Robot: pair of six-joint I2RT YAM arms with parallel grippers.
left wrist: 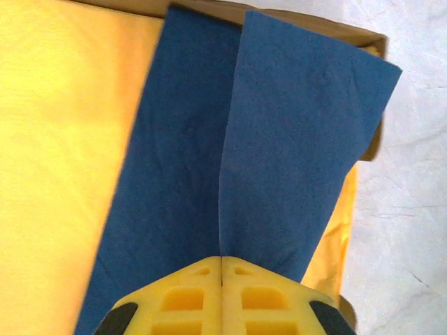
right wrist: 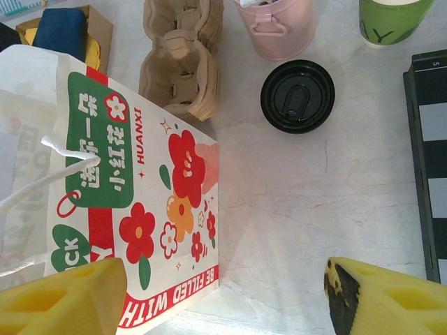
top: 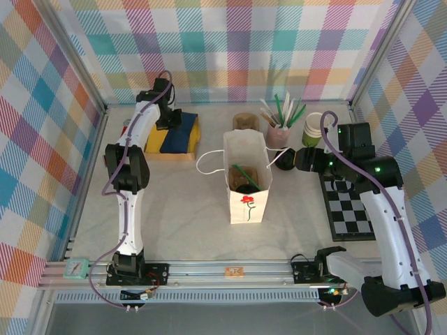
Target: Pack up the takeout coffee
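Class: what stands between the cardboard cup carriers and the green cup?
The pink bucket of straws, between carriers and green cup; top view shows it.

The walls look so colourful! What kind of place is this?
Probably a robot practice booth set up like a coffee counter: plaid walls, a paper bag, a stack of cups.
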